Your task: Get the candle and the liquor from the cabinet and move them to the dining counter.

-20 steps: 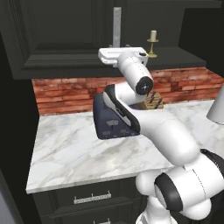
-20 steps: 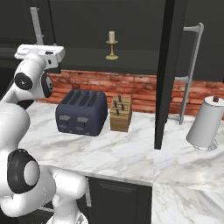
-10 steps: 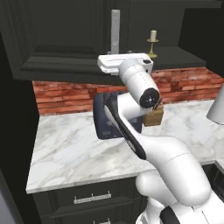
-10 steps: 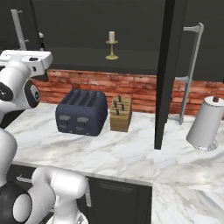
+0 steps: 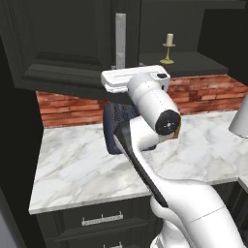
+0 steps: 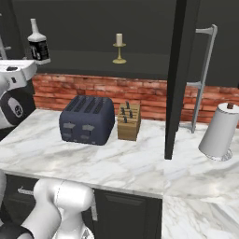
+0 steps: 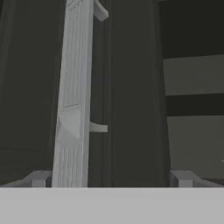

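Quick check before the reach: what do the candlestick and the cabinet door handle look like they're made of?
The candle sits in a holder that looks like polished brass or gilt metal, with a golden sheen on stem and flared base. The handle looks like brushed steel: pale silver-grey, matte, faintly streaked. Rendered, so neither is certain.

From behind the arm, left and right, we look down on the same table [image 5: 97,164] and candle [image 6: 119,46]; our hand camera sits close against a door handle [image 7: 74,96].
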